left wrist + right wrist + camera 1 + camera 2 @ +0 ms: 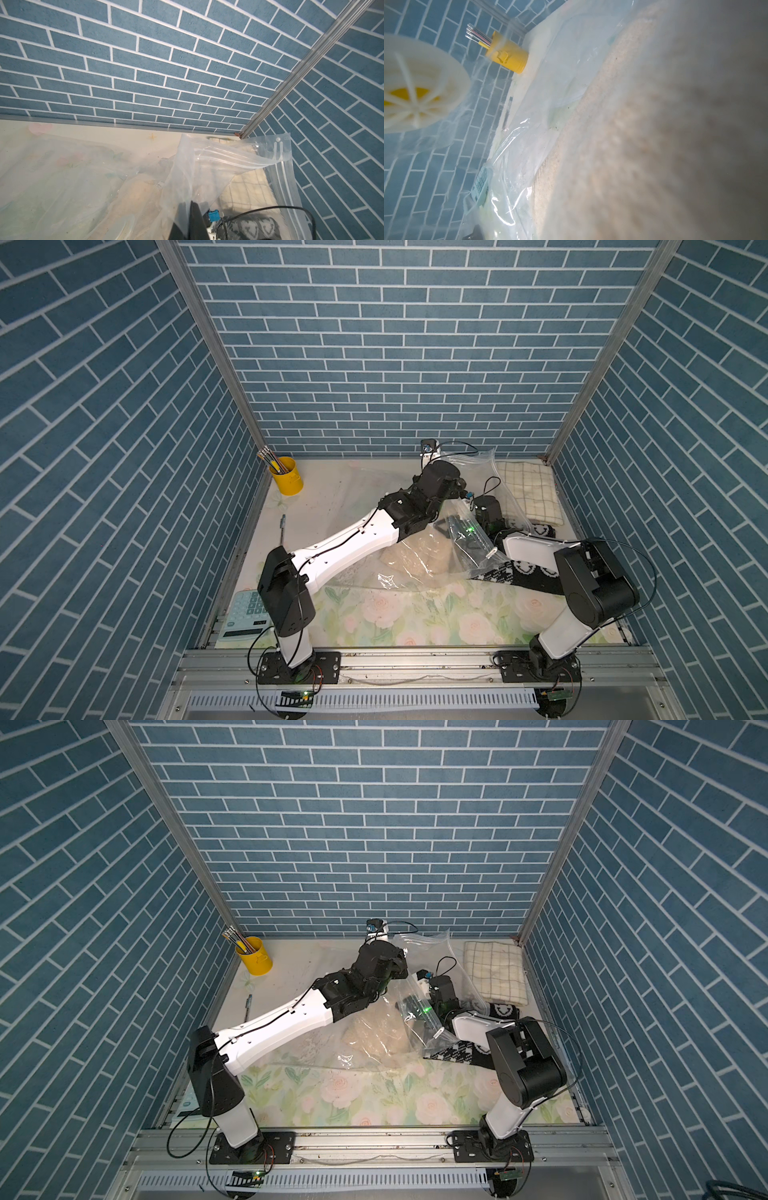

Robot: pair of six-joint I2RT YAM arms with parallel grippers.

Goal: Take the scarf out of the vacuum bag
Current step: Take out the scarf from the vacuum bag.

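The vacuum bag point(478, 472) is a big crinkly clear bag lying mid-table, its zip mouth point(228, 153) raised toward the back right corner. My left gripper point(192, 205) is shut on the bag's film and holds that edge up; a top view shows it at the raised part point(459, 485). Inside the bag lies the beige fuzzy scarf point(415, 562). My right gripper point(442, 526) reaches inside the bag, seen through the plastic, against the scarf. The scarf point(654, 145) fills the right half of the right wrist view, blurred and close, hiding the jaws. The white valve cap point(419, 83) hangs nearby.
A black-and-white knitted cloth point(536, 572) lies under my right arm. A folded checked towel point(530, 493) sits back right. A yellow pencil cup point(287, 481) stands back left, with a pen point(282, 526) and a calculator point(245, 614) along the left edge. Brick walls enclose three sides.
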